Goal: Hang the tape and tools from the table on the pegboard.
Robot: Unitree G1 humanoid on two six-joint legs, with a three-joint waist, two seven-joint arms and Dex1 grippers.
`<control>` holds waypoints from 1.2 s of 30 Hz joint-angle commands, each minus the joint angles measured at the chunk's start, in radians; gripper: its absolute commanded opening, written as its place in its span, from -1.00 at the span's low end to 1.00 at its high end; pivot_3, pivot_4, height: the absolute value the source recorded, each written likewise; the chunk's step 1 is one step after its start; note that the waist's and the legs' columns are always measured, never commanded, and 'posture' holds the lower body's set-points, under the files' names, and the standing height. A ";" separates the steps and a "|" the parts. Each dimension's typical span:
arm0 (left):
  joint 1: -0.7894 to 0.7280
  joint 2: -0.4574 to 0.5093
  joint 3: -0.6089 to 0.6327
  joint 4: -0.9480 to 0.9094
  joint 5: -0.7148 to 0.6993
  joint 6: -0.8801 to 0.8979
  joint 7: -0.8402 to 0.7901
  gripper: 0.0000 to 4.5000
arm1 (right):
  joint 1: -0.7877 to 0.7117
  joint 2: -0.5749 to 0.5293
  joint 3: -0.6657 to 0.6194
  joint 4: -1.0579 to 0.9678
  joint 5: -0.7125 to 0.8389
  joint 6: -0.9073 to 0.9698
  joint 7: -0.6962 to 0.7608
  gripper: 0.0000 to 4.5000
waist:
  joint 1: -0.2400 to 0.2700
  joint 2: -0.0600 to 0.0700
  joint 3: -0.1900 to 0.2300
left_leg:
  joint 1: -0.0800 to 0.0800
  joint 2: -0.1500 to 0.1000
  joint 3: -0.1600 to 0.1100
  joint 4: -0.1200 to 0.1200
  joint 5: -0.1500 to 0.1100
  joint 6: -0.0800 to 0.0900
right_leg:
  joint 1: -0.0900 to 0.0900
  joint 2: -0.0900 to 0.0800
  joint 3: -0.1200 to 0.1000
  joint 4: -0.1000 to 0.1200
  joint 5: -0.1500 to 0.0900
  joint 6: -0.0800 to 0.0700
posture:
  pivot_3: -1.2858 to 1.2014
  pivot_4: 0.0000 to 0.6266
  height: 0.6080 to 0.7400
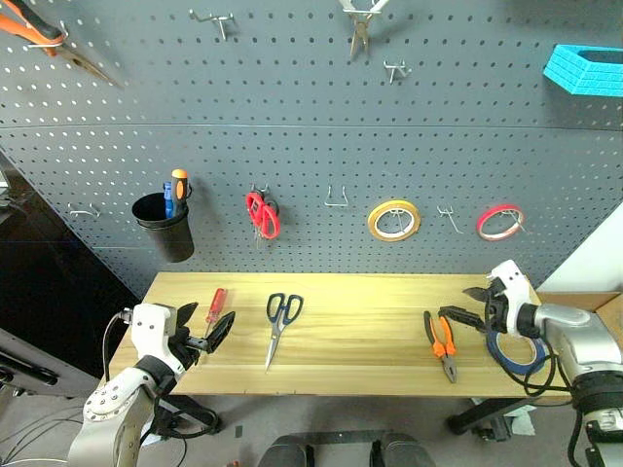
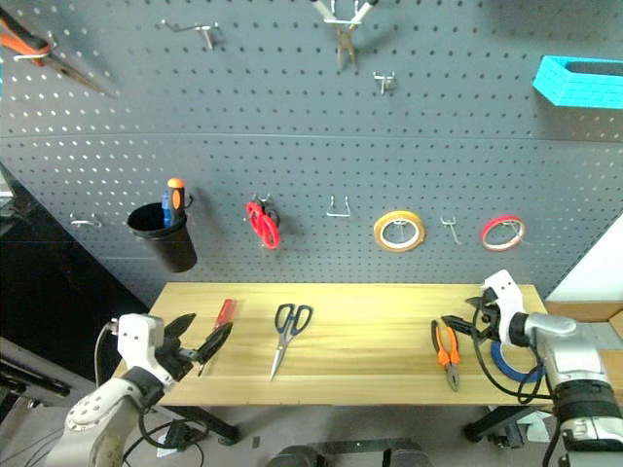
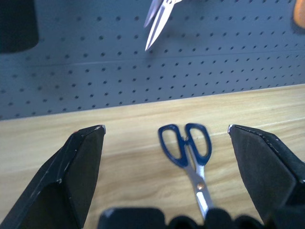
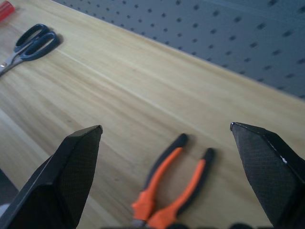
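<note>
The wooden table (image 1: 370,311) stands below the dark grey pegboard (image 1: 292,146). On it lie the red-handled screwdriver (image 1: 215,304) at the left, the dark-handled scissors (image 1: 280,321) beside it, and the orange-and-black pliers (image 1: 443,345) at the right. The blue tape (image 1: 516,352) lies at the table's right end, partly hidden by my right arm. My left gripper (image 1: 206,321) is open near the front left corner, pointing at the scissors (image 3: 188,152). My right gripper (image 1: 469,305) is open just right of the pliers (image 4: 174,191), above the tabletop. Neither holds anything.
On the pegboard hang a black cup (image 1: 164,224) with screwdrivers, red scissors (image 1: 263,216), a yellow roll (image 1: 393,221) and a red roll (image 1: 499,222). Bare hooks (image 1: 336,199) sit between them. A blue bin (image 1: 584,70) is at the upper right.
</note>
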 commanded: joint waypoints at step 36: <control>-0.295 -0.078 -0.615 -0.051 0.166 0.096 -0.237 0.97 | -0.026 -0.127 0.004 -0.115 -0.088 0.497 -0.283 1.00 | -0.078 -0.005 0.186 | -0.022 0.001 0.003 0.003 -0.004 0.006 | -0.020 -0.004 0.000 -0.001 0.004 -0.006 | -0.08 0.06 1.00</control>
